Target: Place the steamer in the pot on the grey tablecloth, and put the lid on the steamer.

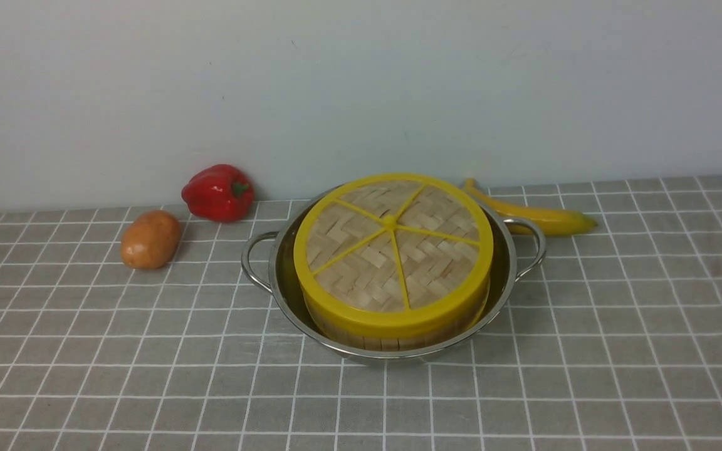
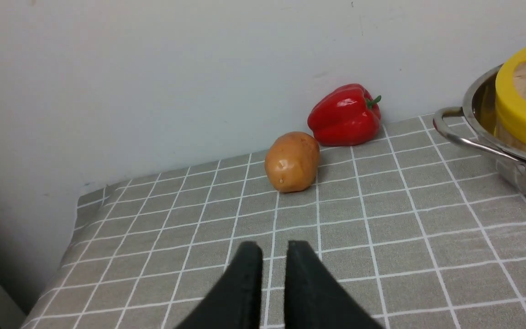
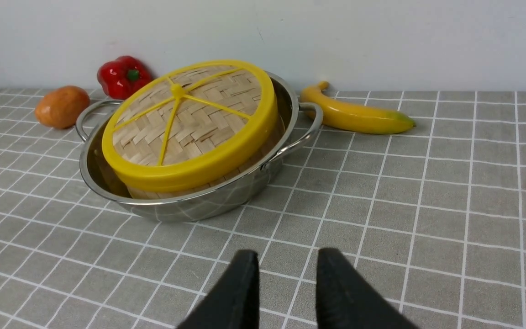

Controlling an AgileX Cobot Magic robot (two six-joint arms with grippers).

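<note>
Steamer (image 1: 392,329) sits inside the pot (image 1: 504,279) on the grey tablecloth (image 1: 618,338), lid (image 1: 392,247) on top, well beyond both grippers. Left gripper (image 2: 273,256) and right gripper (image 3: 286,265) hover well above the table, jaws slightly parted, empty. One pepper (image 1: 218,192), potato (image 1: 150,238), banana (image 1: 539,215).

My lid (image 1: 392,250) hides the steamer's (image 1: 386,338) inside; the left wrist view's edge cuts off the pot (image 2: 496,137); my arms are unseen.
</note>
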